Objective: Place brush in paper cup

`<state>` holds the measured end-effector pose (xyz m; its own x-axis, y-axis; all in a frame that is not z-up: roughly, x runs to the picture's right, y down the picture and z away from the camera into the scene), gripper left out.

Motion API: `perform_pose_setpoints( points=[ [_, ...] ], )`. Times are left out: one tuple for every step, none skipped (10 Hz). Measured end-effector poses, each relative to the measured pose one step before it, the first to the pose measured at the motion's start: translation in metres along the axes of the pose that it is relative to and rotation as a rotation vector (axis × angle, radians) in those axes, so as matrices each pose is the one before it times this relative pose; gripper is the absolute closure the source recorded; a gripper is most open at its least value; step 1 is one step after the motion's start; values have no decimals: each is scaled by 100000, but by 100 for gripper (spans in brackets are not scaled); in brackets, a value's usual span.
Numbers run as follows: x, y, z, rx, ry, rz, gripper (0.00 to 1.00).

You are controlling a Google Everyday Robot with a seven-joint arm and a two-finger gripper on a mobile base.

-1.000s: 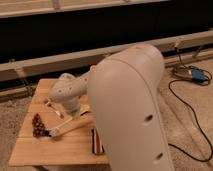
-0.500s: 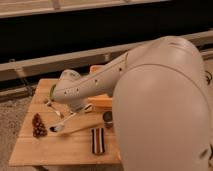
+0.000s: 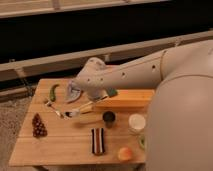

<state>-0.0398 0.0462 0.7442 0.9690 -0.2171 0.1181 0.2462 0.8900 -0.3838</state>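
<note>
The brush is held above the wooden table, left of centre. Its pale handle points right toward an orange bin and its dark head points left. My gripper holds the brush, at the end of the white arm that reaches in from the right. The white paper cup stands upright at the right of the table, in front of the bin. It is well to the right of the gripper and partly next to my arm's big link.
A dark metal cup stands between the brush and the paper cup. A light green cup peeks out by my arm. There is an orange bin, a thin fork, a green pepper, grapes, a striped dark object and an orange fruit.
My arm's large link has shifted right in the view, uncovering the cups and the right of the table. The gripper has moved up and further right. The brush has moved with it.
</note>
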Motion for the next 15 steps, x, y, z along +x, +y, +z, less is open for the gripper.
perform_pose_setpoints(
  points=[
    [2372, 38, -420, -33, 0, 3996, 100],
    [1126, 126, -256, -315, -323, 1745, 100],
    [1153, 402, -391, -692, -1262, 1086, 100],
    [1501, 692, -514, -1025, -1688, 104, 100],
    [1134, 585, -440, -974, -1361, -759, 100],
    [251, 459, -401, -1329, -2007, -2056, 100],
    [761, 623, -558, -1125, -1824, -1758, 100],
    [1208, 491, -616, -616, -931, -640, 100],
    [620, 210, -415, -274, -1136, -433, 100],
    [536, 103, -490, -622, -2745, -359, 100],
    [950, 249, -384, -667, -2074, 890, 100],
    [723, 186, -297, -319, -1861, 844, 100],
    [752, 137, -406, -116, -2545, 1119, 100],
    [427, 132, -341, -253, -2237, 588, 100],
    [492, 219, -363, -243, -1989, 649, 100]
  ],
)
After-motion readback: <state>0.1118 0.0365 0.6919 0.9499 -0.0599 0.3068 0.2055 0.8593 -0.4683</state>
